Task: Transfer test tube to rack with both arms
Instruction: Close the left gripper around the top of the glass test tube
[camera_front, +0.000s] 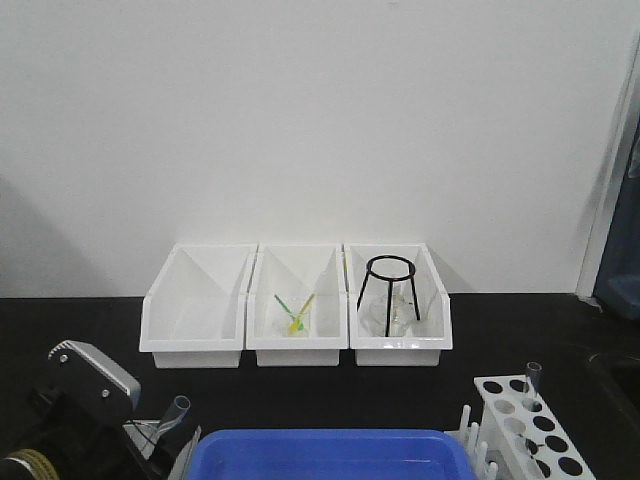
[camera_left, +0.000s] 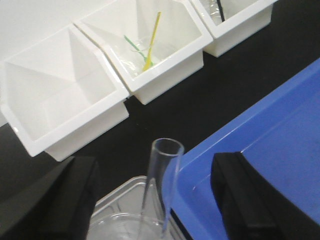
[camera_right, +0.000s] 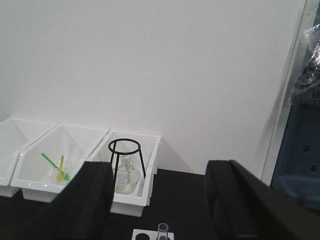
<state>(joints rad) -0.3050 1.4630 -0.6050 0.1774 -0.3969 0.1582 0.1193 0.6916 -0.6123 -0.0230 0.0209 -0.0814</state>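
Your left tool (camera_left: 155, 192) has its fingers (camera_left: 55, 200) spread wide apart. The test tube (camera_left: 164, 167) stands between them touching neither, open rim up and leaning a little. Its lower end sits in a clear glass vessel (camera_left: 117, 212) just beside the blue tray (camera_left: 260, 125). Your right tool (camera_right: 160, 197) is also apart and holds nothing. Low in its view, and at the right of the black table (camera_front: 500, 330), you have the rack (camera_front: 497, 403), with another tube (camera_front: 532, 376) upright in a rear hole. Three white bins (camera_front: 195, 310) line the wall behind.
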